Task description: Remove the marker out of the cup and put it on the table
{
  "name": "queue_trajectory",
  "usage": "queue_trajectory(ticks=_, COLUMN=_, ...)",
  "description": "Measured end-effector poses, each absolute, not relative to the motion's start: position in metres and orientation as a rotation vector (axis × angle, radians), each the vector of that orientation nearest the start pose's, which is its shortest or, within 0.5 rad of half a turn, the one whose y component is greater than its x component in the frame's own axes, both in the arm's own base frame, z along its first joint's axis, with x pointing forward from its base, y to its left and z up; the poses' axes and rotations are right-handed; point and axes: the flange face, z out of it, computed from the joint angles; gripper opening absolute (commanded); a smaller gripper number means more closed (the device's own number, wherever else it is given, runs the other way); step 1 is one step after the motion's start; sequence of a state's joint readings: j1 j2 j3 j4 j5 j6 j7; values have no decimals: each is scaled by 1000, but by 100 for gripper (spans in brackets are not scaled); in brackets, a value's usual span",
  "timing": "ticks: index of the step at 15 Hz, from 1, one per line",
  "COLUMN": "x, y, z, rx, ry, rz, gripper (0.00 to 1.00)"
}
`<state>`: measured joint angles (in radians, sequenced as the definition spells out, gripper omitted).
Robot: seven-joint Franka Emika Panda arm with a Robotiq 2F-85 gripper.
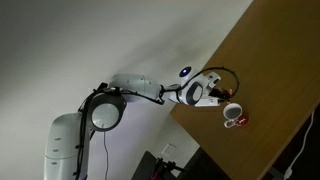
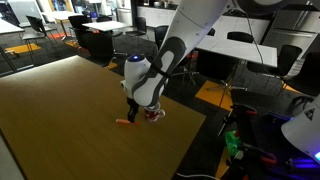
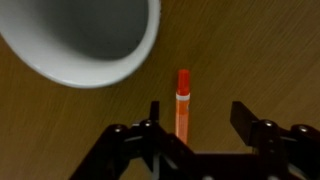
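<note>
My gripper [image 3: 197, 112] jaws spread, gripping nothing: marker [image 3: 183, 100] lies flat on table [image 3: 265, 50] beside cup [image 3: 85, 40], below my open gripper.

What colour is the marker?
Orange-red. The marker shows best in the wrist view.

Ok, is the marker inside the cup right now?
No, the orange marker lies on the wooden table beside the white cup, outside it.
</note>
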<state>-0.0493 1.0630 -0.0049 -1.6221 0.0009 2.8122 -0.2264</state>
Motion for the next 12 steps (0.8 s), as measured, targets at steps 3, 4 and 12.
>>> queue_trajectory(ticks=3, x=664, y=-39, z=25, rx=-3157, ry=-283, rz=-213, gripper=100)
queue_trajectory(ticks=4, x=664, y=-40, z=31, rx=-3160, ry=-283, rz=-215, gripper=100)
queue_trajectory(ticks=12, x=662, y=-45, z=81, rx=-3161, ry=-278, rz=-143, gripper=100)
